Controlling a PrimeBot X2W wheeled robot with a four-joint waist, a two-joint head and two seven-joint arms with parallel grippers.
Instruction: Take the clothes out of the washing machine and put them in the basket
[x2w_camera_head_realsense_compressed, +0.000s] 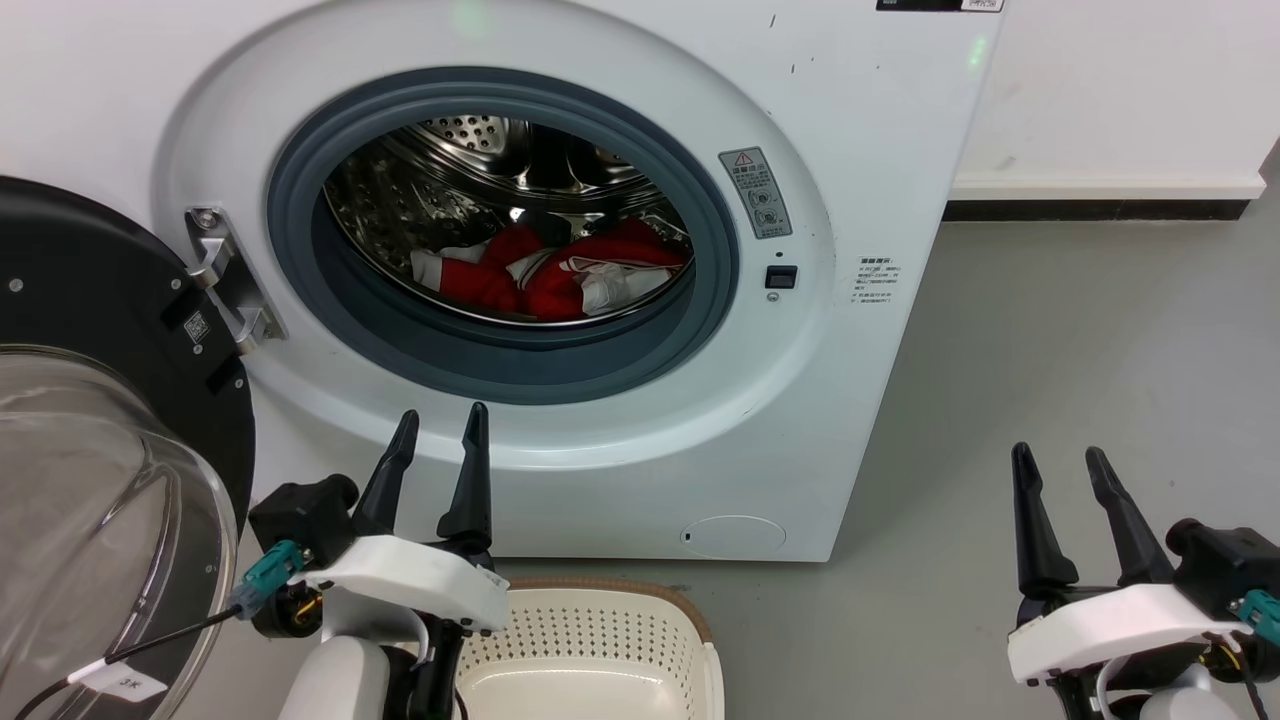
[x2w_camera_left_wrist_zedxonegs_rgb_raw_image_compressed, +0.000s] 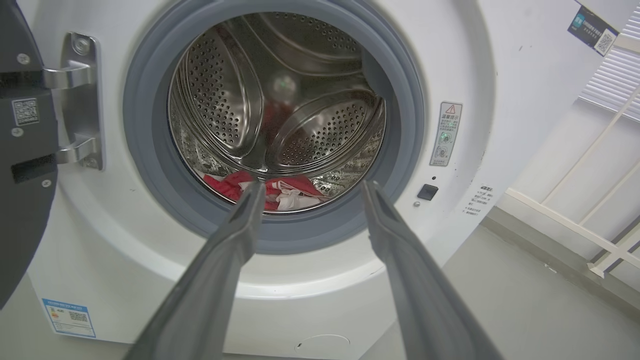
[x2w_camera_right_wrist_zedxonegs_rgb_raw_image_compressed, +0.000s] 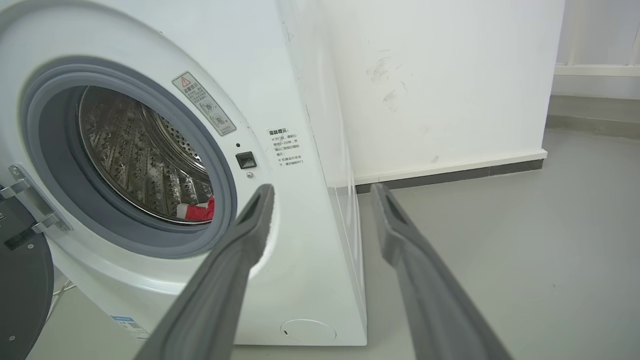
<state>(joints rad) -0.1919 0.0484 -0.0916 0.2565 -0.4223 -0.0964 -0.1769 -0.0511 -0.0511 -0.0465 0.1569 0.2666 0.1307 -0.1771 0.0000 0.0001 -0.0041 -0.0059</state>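
Closest to your head camera sits the small cream-white perforated plastic basket with a brown rim (x2w_camera_head_realsense_compressed: 600, 588), on the floor just in front of the large white front-loading washing machine (x2w_camera_head_realsense_compressed: 880, 150); what shows of it holds nothing. Your left claw (x2w_camera_head_realsense_compressed: 442, 414) hovers by the basket's left corner, its two dark fingers spread and empty, aimed at the porthole. Your right claw (x2w_camera_head_realsense_compressed: 1058, 450) hangs well off to the right over the floor, likewise spread and empty. The bright red clothes with white trim (x2w_camera_head_realsense_compressed: 560, 272) lie on the bottom of the shiny perforated steel drum (x2w_camera_head_realsense_compressed: 470, 150), a low heap whose long axis runs left to right across the opening, pointing no clear way. You are at the first reach, I judge: lift the left claw over the grey rubber rim (x2w_camera_head_realsense_compressed: 520, 365), dip into the heap, and close on a raised fold.
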